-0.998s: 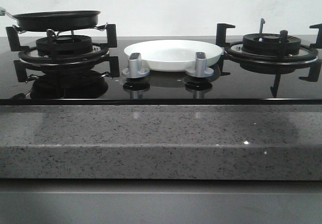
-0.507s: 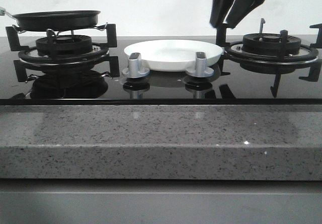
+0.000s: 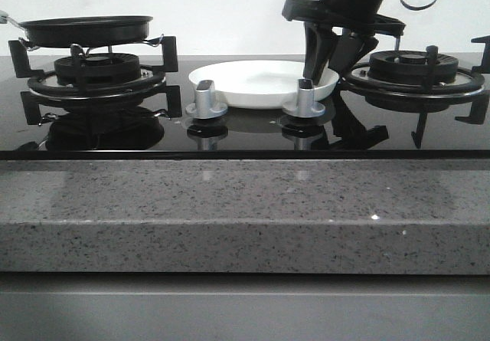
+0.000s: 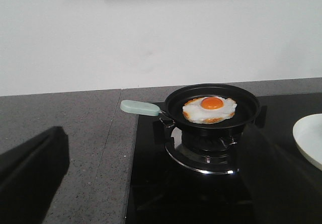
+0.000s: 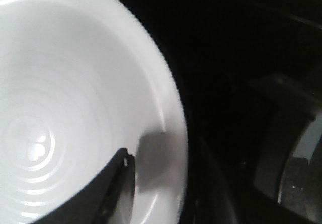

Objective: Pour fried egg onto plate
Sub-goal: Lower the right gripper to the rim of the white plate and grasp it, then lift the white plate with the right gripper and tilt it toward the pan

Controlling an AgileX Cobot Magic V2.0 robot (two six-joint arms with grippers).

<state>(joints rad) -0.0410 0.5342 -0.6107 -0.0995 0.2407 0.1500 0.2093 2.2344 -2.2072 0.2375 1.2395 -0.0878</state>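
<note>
The fried egg, white with an orange yolk, lies in a black pan on the left burner. From the front only the pan's side shows. The white plate sits between the burners, behind two silver knobs. My right gripper hangs open at the plate's right edge. One of its fingers is over the plate's inside and the rim lies between the jaws. My left gripper is wide open, well short of the pan's mint-green handle, with nothing between its fingers.
The right burner with its black grate stands just beside my right gripper. Two silver knobs rise in front of the plate. A speckled grey counter fronts the glossy black hob, and grey counter lies left of the pan.
My right gripper has come down from the upper right to the plate's right rim. The pan, the plate and the egg have not moved.
</note>
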